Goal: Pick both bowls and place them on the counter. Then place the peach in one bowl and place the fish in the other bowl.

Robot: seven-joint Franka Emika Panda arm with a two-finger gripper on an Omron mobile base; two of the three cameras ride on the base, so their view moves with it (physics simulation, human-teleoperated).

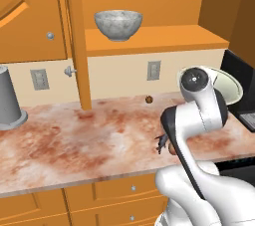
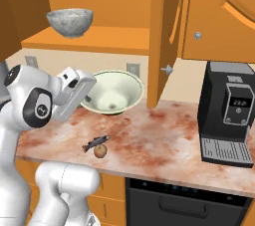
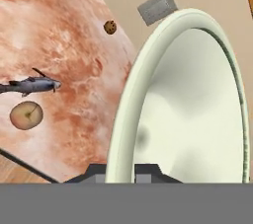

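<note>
The pale green-cream bowl (image 2: pixel 112 92) is being carried by the claw (image 3: pixel 121 171), whose jaws are closed across its rim, one tip on each side of the wall. The bowl is tilted and appears to be hanging well above the counter (image 2: pixel 164 140), clear of it. So the first placement is under way rather than done. The marbled bowl (image 1: pixel 118 24) is sitting on the orange shelf (image 1: pixel 164 38), well above the claw, and is yet to be fetched. The fish (image 2: pixel 95 143) and the peach (image 2: pixel 100 151) are lying on the counter below the claw and toward the front edge, touching or nearly so; neither is in a bowl.

A small dark brown ball (image 1: pixel 148 99) is resting by the wall, near the held bowl. A coffee machine (image 2: pixel 230 115) is standing well off to one side, and a grey paper towel holder far off on the other. The open cabinet door (image 2: pixel 164 36) is hanging close beside the shelf and may be crowding the reach for the second bowl.
</note>
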